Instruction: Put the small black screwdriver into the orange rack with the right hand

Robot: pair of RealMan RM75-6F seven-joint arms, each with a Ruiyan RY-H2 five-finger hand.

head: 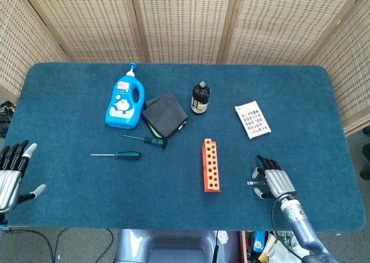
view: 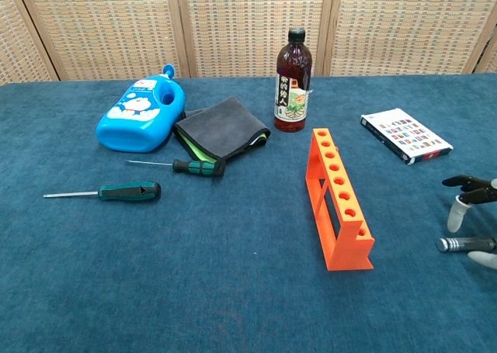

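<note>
From the head view, the right hand [head: 274, 182] is open around a dark cylinder, fingers spread, by the table's near edge; the small black screwdriver [head: 144, 139] lies left of centre, well apart from the orange rack [head: 211, 165]

Chest view: the larger green screwdriver [view: 105, 192] lies nearby, so a reach might take the wrong tool

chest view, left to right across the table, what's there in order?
green-handled screwdriver → blue detergent bottle → small black screwdriver → dark glass bottle → orange rack → card box → right hand. Grey cloth overlaps the small screwdriver, so left out.
</note>
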